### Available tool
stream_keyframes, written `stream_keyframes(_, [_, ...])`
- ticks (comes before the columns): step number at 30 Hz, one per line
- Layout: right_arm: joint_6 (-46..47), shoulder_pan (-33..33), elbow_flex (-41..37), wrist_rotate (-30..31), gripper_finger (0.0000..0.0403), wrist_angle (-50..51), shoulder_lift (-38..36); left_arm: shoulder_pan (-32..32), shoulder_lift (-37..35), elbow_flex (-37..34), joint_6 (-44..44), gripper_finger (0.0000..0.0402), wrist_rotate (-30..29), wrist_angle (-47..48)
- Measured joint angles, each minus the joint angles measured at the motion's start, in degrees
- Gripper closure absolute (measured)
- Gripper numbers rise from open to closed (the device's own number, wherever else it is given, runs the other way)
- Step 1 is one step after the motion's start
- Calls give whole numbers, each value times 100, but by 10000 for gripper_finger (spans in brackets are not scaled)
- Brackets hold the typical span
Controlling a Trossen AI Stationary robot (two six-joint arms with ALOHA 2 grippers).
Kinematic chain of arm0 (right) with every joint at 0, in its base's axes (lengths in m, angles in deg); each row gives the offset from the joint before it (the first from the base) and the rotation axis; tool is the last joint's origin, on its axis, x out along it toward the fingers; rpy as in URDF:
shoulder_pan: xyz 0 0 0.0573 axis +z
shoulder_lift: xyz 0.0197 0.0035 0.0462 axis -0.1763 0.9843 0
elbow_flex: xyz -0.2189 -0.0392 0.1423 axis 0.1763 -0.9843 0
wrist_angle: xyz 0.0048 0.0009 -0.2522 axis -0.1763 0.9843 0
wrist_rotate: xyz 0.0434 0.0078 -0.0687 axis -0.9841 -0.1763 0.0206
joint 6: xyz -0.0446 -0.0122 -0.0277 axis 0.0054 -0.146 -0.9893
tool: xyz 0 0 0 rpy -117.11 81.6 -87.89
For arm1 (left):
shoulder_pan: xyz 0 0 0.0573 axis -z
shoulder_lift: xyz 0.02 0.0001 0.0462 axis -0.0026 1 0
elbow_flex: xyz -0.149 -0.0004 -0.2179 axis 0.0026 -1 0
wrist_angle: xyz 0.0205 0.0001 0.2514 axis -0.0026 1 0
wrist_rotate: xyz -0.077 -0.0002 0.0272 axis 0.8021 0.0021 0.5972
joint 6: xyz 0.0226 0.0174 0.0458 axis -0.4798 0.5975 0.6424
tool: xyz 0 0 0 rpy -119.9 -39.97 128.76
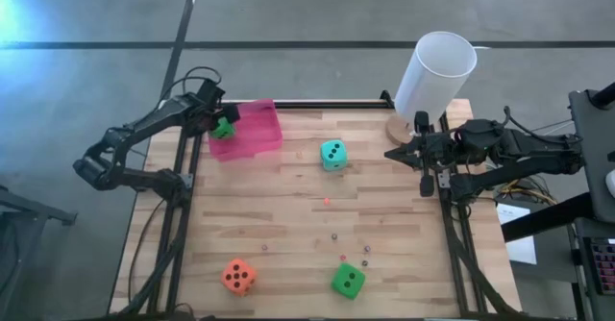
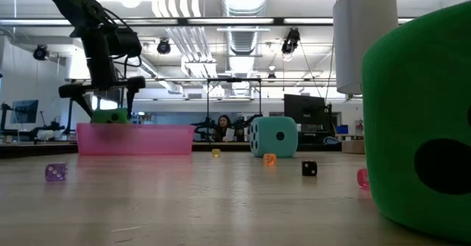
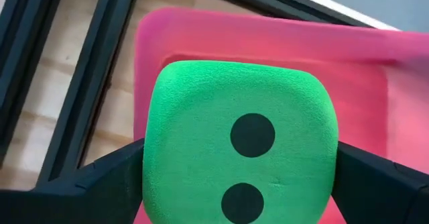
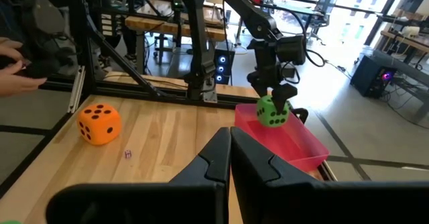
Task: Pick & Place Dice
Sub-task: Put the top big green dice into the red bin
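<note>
Nearest in the low view, one bright green die (image 1: 348,281) sits at the front of the tabletop (image 1: 288,215), with the orange die (image 1: 238,276) off to its left, both untouched. Past the scattered small dice, the teal die (image 1: 333,154) rests mid-tabletop, apart from the rest. On the right side, the right tool (image 1: 427,181) waits above the tabletop with its fingers pressed together, holding nothing. Farthest back, the left tool (image 1: 224,125) hangs over the pink tray (image 1: 258,140), fingers spread wide against two opposite sides of the second green die (image 3: 240,143). This looks like the placing step: the next move calls for lowering or letting go so the die drops inside the tray's rim. A cube has no long axis; its two-pip face looks toward the left wrist camera.
</note>
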Motion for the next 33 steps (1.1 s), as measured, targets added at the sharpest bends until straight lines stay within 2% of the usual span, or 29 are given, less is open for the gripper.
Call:
stream_keyframes(3, [0, 0, 0, 0, 394, 0, 0, 4, -2, 7, 138, 11, 3, -99])
stream_keyframes(10, [0, 0, 0, 0, 394, -2, 0, 4, 0, -7, 47, 72, 24, -95])
stream_keyframes(12, [0, 0, 0, 0, 394, -2, 0, 4, -2, -7, 148, 67, 22, -142])
stream_keyframes(15, [0, 0, 0, 0, 394, 0, 0, 4, -2, -7, 189, 25, -62, -144])
stream_keyframes(17, [0, 0, 0, 0, 394, -1, 0, 4, -2, -7, 166, 13, -126, -145])
stream_keyframes(23, [0, 0, 0, 0, 394, 0, 0, 3, -4, -22, 25, 36, -130, -137])
stream_keyframes(29, [0, 0, 0, 0, 394, 0, 0, -2, -4, -22, 25, 9, -130, -83])
stream_keyframes(33, [0, 0, 0, 0, 394, 0, 0, -2, -4, -22, 27, 12, -129, -177])
